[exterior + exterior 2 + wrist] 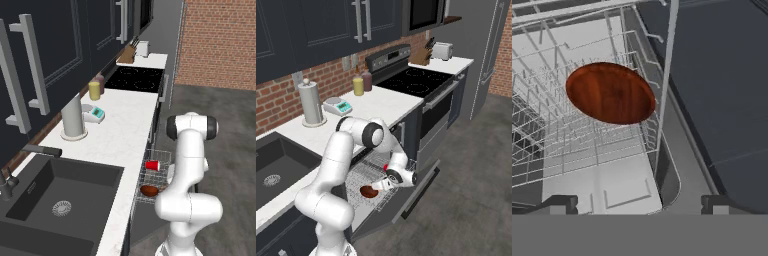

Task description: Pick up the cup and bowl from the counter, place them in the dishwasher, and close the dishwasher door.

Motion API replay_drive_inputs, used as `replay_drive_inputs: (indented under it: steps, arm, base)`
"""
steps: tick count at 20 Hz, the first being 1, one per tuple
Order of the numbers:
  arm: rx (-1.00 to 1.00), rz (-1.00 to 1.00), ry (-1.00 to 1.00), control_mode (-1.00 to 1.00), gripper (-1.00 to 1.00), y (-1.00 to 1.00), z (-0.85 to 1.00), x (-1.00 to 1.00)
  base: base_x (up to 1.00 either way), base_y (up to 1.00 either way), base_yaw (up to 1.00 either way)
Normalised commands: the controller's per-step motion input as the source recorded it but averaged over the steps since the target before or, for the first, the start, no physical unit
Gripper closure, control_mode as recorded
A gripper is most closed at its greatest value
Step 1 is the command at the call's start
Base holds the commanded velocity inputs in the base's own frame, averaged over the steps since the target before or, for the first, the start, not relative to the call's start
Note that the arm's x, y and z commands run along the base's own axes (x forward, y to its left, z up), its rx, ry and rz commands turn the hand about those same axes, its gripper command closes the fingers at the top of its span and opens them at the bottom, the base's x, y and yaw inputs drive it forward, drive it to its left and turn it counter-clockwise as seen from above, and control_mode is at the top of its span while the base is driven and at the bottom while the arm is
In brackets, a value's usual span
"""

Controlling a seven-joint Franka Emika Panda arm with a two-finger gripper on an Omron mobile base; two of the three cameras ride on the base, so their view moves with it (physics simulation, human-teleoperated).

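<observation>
- The flat dark grey-navy dishwasher door [406, 200] hangs dropped open below the long white speckled stone counter [125, 130], jutting into the grey floor space towards the range.
- The silver wire-grid rack [156, 175] is pulled out over that door; from the left base camera the white arm stands just at its 3 o'clock side.
- In the rack, the small red tapered cup [152, 165] lies on its side at the far end, and the shallow dark reddish-brown round bowl [149, 190] sits at the near end, with a gap between them.
- From the hand camera, the bowl [610, 93] rests at about 11 o'clock, close against the rack's right-hand wire wall.
- The claw [639, 204] hovers above the rack's corner, its two dark fingertips [559, 204] spread wide, holding nothing and touching nothing.
- From the right base camera, the claw [385, 185] hangs just beside the bowl [369, 192], at its 2 o'clock.
</observation>
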Motion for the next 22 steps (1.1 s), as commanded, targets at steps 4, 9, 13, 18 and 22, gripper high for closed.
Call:
replay_drive_inputs:
  steps: [4,9,13,18,22]
  arm:
    - [0.0,0.0,0.0,-1.0,-1.0,-0.49,1.0,-0.45]
    - [0.0,0.0,0.0,-1.0,-1.0,-0.65,1.0,-0.42]
    - [0.0,0.0,0.0,-1.0,-1.0,-0.89,0.9,-0.44]
    - [0.0,0.08,-0.06,-1.0,-1.0,-1.0,0.41,-0.43]
    - [0.0,0.21,-0.17,-1.0,-1.0,-1.0,0.0,-0.47]
  base:
    - [0.0,0.0,0.0]
    - [0.0,0.0,0.0]
    - [0.0,0.0,0.0]
    - [0.0,0.0,0.0]
    - [0.0,0.0,0.0]
